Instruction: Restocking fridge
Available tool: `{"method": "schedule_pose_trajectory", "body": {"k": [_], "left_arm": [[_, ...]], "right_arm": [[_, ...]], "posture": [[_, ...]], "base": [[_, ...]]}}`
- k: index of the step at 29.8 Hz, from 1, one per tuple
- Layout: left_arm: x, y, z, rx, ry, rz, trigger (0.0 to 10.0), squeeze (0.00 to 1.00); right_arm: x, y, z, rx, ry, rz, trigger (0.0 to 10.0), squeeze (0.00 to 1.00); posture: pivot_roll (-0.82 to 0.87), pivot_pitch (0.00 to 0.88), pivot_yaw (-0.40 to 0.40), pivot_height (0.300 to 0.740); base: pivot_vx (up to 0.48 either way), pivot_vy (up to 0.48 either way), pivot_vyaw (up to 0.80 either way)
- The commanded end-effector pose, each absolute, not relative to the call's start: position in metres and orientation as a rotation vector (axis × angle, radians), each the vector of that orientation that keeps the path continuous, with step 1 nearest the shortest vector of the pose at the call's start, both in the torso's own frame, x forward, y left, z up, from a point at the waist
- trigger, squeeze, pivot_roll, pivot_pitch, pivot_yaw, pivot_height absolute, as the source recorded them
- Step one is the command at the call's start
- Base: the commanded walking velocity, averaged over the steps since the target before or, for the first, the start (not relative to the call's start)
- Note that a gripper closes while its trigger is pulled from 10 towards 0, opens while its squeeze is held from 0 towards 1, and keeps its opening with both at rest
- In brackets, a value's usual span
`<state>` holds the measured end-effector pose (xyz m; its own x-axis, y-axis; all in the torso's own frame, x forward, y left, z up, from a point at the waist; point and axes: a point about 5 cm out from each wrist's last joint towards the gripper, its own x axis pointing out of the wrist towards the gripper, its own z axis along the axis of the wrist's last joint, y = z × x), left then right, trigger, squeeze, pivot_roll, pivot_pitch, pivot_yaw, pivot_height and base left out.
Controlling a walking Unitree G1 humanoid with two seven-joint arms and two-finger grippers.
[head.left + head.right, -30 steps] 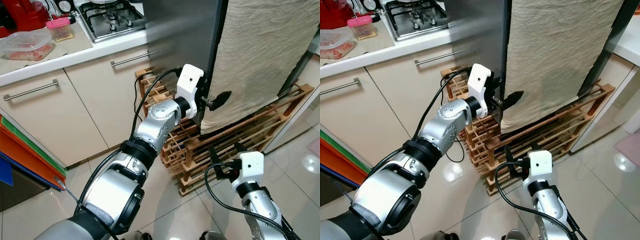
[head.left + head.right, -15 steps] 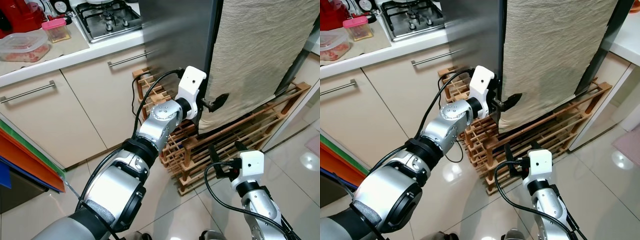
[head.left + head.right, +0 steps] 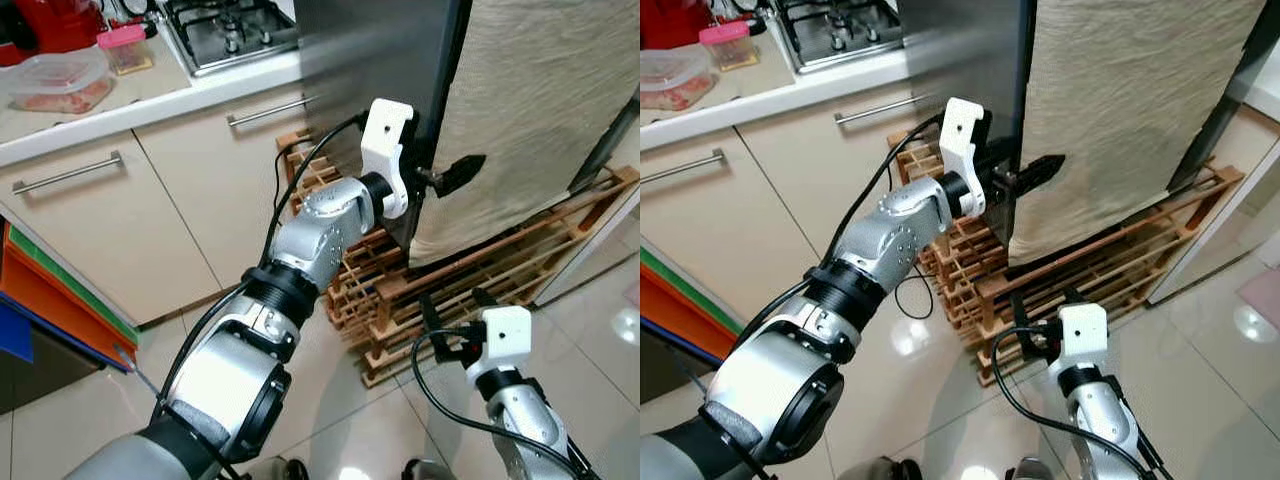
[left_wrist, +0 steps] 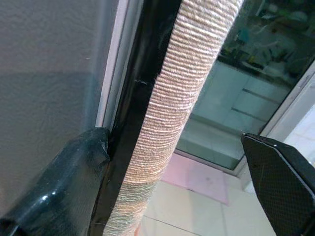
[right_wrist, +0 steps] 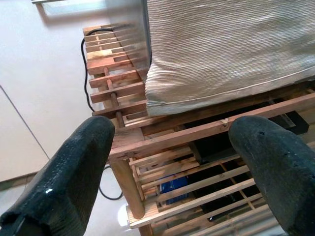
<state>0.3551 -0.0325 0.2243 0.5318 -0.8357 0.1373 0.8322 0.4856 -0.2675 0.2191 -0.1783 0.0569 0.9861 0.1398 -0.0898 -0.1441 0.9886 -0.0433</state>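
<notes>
Left gripper [image 3: 440, 178], spread, straddles the cloth-draped fridge door [image 3: 540, 110] edge; right gripper [image 3: 452, 305] spread.

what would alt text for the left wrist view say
The left gripper is open, its two black fingers straddling the edge of a fridge door draped with a beige ribbed cloth. The grey fridge side stands beside it.

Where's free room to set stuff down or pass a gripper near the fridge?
Free: tiled floor below the cabinets, left of the wooden rack. Crowded: counter with tub and pink-lidded jar; left gripper at the cloth-draped fridge door edge.
</notes>
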Motion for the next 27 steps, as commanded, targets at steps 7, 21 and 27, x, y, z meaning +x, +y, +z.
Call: {"method": "schedule_pose_trajectory", "body": {"k": [7, 21, 27], "left_arm": [[0.2733, -0.1378, 0.2858, -0.540, -0.114, -1.394, 10.0, 0.00], [0.2728, -0.1378, 0.2843, -0.498, -0.124, -1.387, 10.0, 0.00], [0.2728, -0.1378, 0.2843, -0.498, -0.124, -1.387, 10.0, 0.00]], "right_arm": [[0.2163, -0.1790, 0.0503, -0.050, 0.108, 0.142, 10.0, 0.00], [0.2166, -0.1790, 0.0491, -0.050, 0.109, 0.142, 10.0, 0.00], [0.2166, -0.1790, 0.0491, -0.050, 0.109, 0.142, 10.0, 0.00]], "posture": [[-0.22, 0.075, 0.131, 0.740], [-0.22, 0.075, 0.131, 0.740], [-0.22, 0.075, 0.131, 0.740]], "base": [[0.000, 0.000, 0.00], [0.000, 0.000, 0.00], [0.000, 0.000, 0.00]]}}
